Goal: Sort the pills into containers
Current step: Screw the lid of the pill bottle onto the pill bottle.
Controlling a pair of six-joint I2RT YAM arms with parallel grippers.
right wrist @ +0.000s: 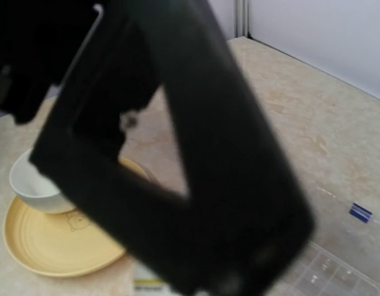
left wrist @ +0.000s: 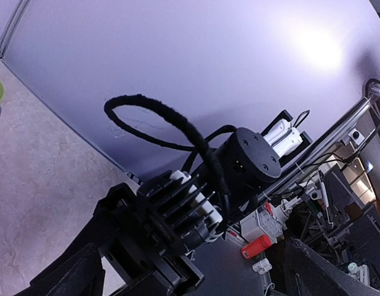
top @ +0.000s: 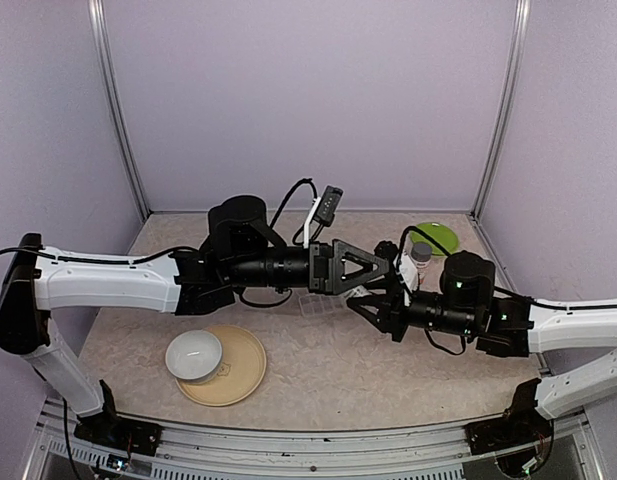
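Note:
The clear pill box (top: 316,305) with its containers lies flat mid-table, also low right in the right wrist view (right wrist: 337,271). No pills show in any view. My left gripper (top: 383,268) reaches to the centre, high above the box. It is open: its dark fingers (left wrist: 328,271) stand far apart with the right arm's finned wrist between them. My right gripper (top: 373,305) sits just right of the box and is partly closed. A blurred black frame (right wrist: 226,185) of the left arm hides its fingers. A white labelled thing (right wrist: 146,287) shows at the bottom edge; I cannot tell whether it is held.
A white bowl (top: 195,355) rests on a yellow plate (top: 238,375) at the near left. A grey-capped bottle (top: 420,255) and a green disc (top: 435,238) stand at the back right. The two arms cross closely over the middle.

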